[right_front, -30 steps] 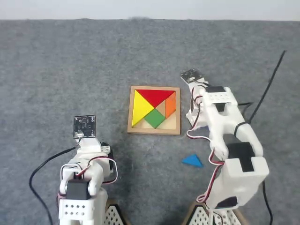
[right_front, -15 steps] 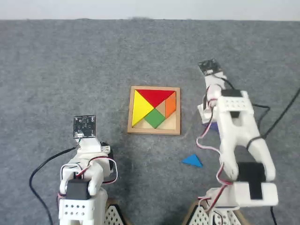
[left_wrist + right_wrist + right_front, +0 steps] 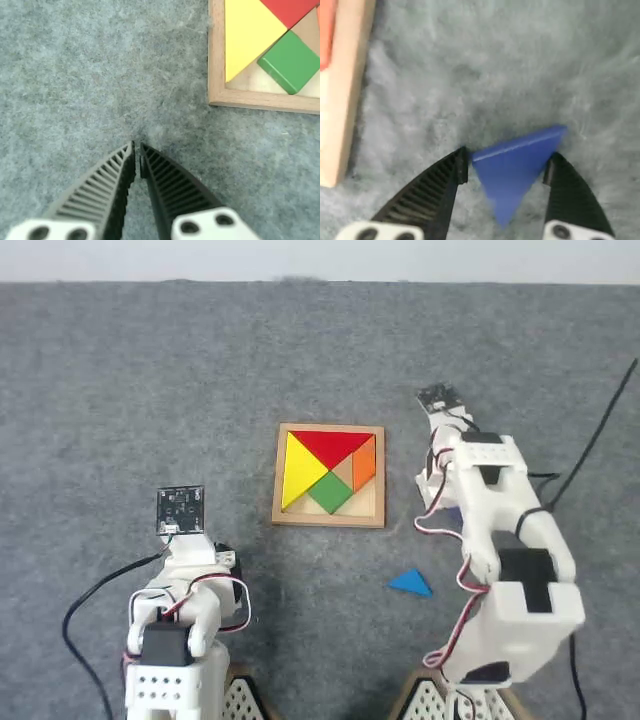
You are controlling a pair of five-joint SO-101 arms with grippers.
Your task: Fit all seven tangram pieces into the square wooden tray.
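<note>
Straddling the dark blue triangular piece [image 3: 515, 170], four o'clock from the square wooden tray [image 3: 330, 522], right gripper [image 3: 507, 155] gapes to grasp; left gripper [image 3: 137, 146] closed, empty.

left end effector [image 3: 137, 146] closed, right one [image 3: 509, 156] spread

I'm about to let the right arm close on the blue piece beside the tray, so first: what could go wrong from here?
The right gripper straddles the dark blue triangle with its jaws open. One finger sits near a corner and the other against a slanted edge, so closing may twist the piece or squeeze it out. The wooden tray lies close beside it, so a slip could nudge the tray.
</note>
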